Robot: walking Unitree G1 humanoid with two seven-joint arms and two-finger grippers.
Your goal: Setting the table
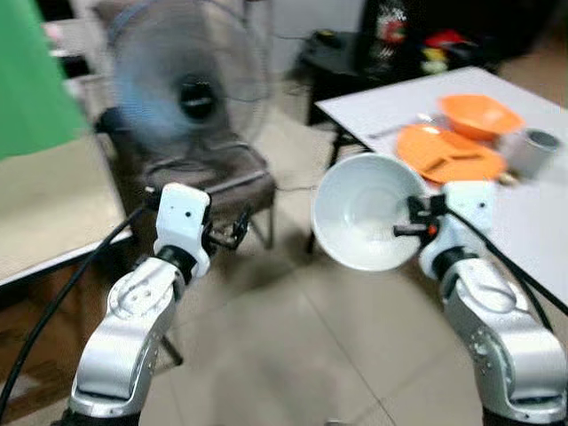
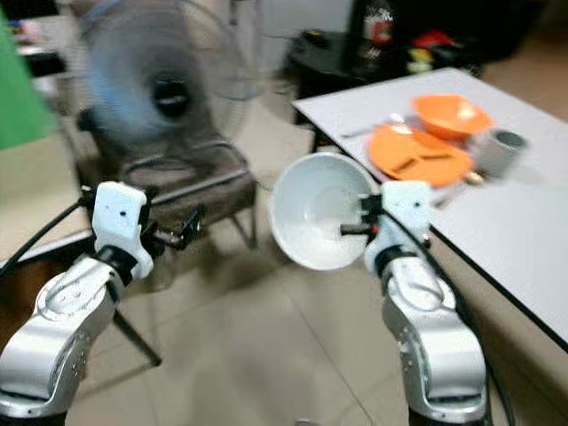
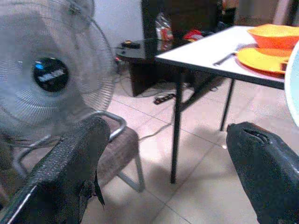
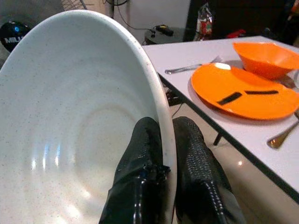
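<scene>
The right gripper (image 4: 163,154) is pinching the rim of the bowl (image 1: 359,213), which looks hard, slick and breakable, at the table's (image 1: 532,222) 9 o'clock, while the left gripper (image 3: 163,168) is hanging apart.

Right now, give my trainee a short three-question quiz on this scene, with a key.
1. True or false: the right claw grips the white bowl by its rim.
2. Which lies on the white table? A) orange plate B) green cup C) blue tray
3. Fill in: the left claw is ____ and holds nothing.

Key:
1. True; one finger sits inside the rim, one outside.
2. A; an orange bowl sits beside it.
3. open; its fingers are spread wide, pointing toward a fan and chair.
</scene>
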